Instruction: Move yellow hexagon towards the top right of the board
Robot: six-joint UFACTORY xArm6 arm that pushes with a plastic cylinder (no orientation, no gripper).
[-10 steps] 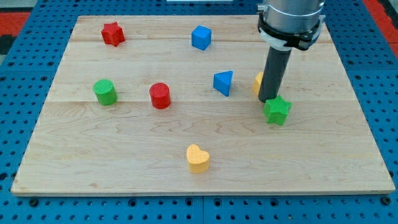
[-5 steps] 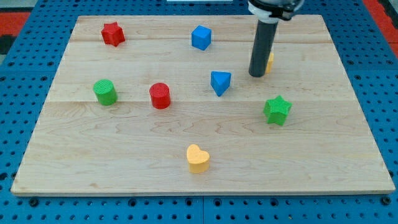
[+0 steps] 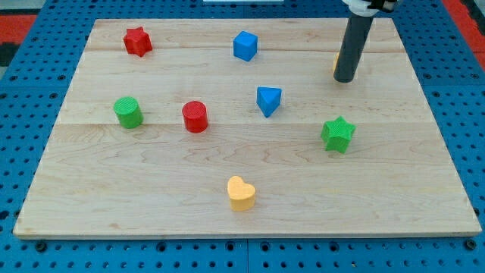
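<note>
A dark, smooth rod stood upright near the top right of the pale wooden board (image 3: 424, 136), my tip (image 3: 345, 79) resting on the grain; the arm carried no hand or jaws, so nothing was grasped. The yellow hexagon (image 3: 336, 64) sat mostly hidden behind the rod, only a sliver of its edge showing at the rod's left side, touching or just beside it, so its shape could hardly be made out.

Ribbed, matte blocks lay scattered across the planks. A blue cube (image 3: 245, 45) sat at the view's top centre, a red star (image 3: 137, 41) at top left. A blue triangular block (image 3: 268, 100) lay mid-board, left of and below my tip. A red cylinder (image 3: 195, 116) and a green cylinder (image 3: 127, 112) stood further left. A green star (image 3: 337, 134) lay below my tip, well apart, and a yellow heart (image 3: 241, 192) rested near the bottom edge. A blue perforated surface (image 3: 23, 250) surrounded the board.
</note>
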